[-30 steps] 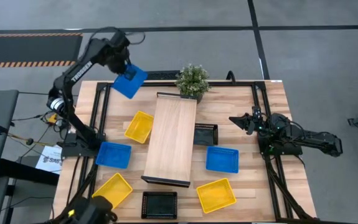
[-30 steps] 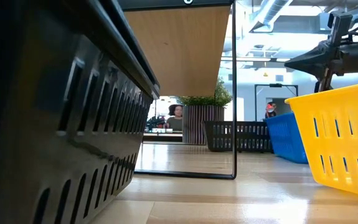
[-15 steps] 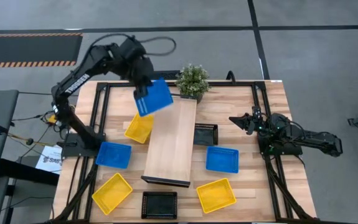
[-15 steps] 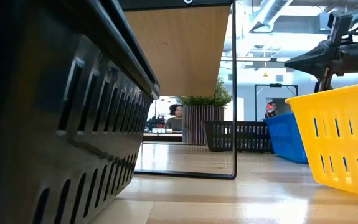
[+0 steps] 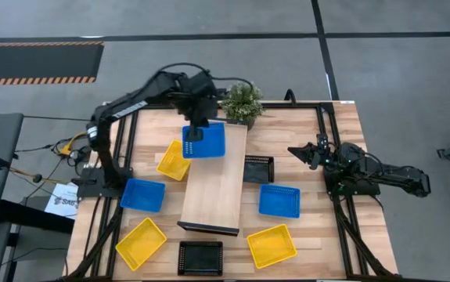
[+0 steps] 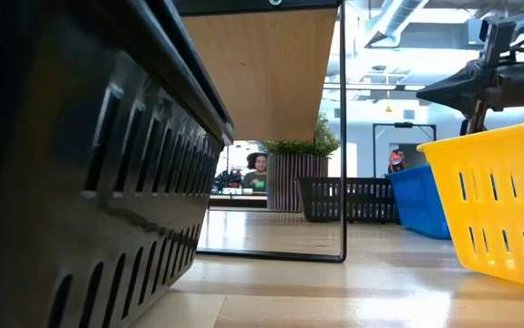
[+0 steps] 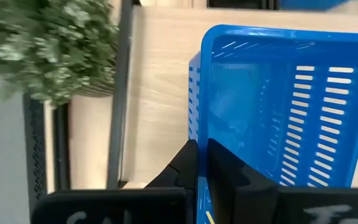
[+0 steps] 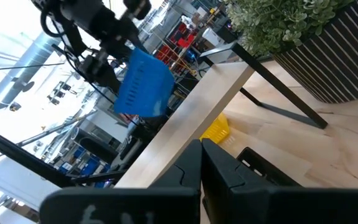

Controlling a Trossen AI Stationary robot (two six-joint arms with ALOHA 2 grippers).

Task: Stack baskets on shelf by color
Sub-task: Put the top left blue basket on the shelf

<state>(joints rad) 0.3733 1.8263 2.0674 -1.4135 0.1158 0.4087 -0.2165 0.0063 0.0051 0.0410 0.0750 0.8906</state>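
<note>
- Blue basket pinched by its thin rim in my left gripper, over the shelf end near the plant.
- Plastic mesh: I'd judge it light, flexy; wall grip tilts easily.
- Right gripper pressed closed, parked above surface.

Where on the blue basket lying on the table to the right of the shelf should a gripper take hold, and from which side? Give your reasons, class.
Best by one rim wall, from straight above. The blue basket lies flat and open side up between the shelf and the right gripper, so one finger could drop inside and one outside the thin wall. Its long side away from the shelf looks clear of other baskets.
</note>
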